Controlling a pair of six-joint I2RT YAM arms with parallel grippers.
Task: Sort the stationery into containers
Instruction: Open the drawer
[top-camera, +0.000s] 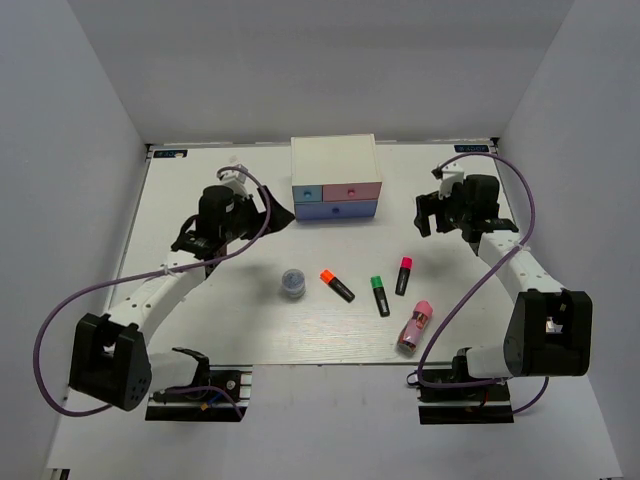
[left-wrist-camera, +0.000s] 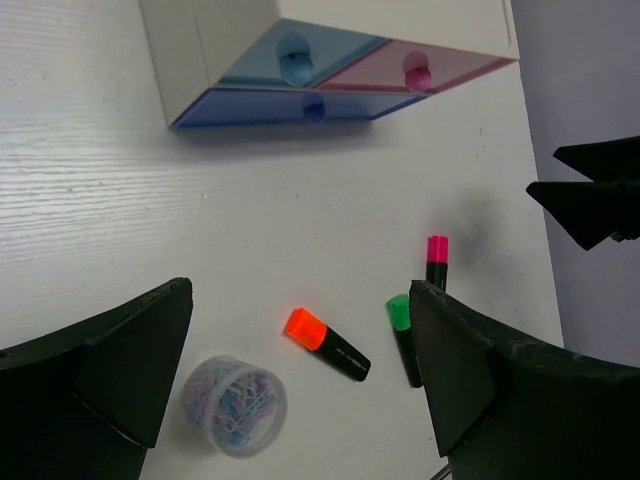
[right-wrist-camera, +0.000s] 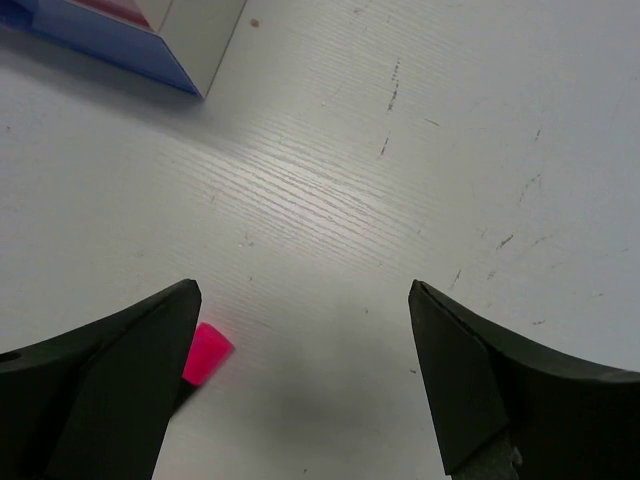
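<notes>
Pink-red highlighter (right-wrist-camera: 207, 352) half behind right jaws

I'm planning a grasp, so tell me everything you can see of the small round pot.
The small round pot is a low cylinder of clear, plastic-looking material, holding what look like pastel blue and pink paper clips. It stands upright on the white table, left of the orange-ended highlighter in the top view and apart from it. Only the table touches it. Whether it is lidded is unclear.

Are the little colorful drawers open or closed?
Closed. All three drawer fronts sit flush with the white chest, and none sticks out in the top or left wrist view.
</notes>
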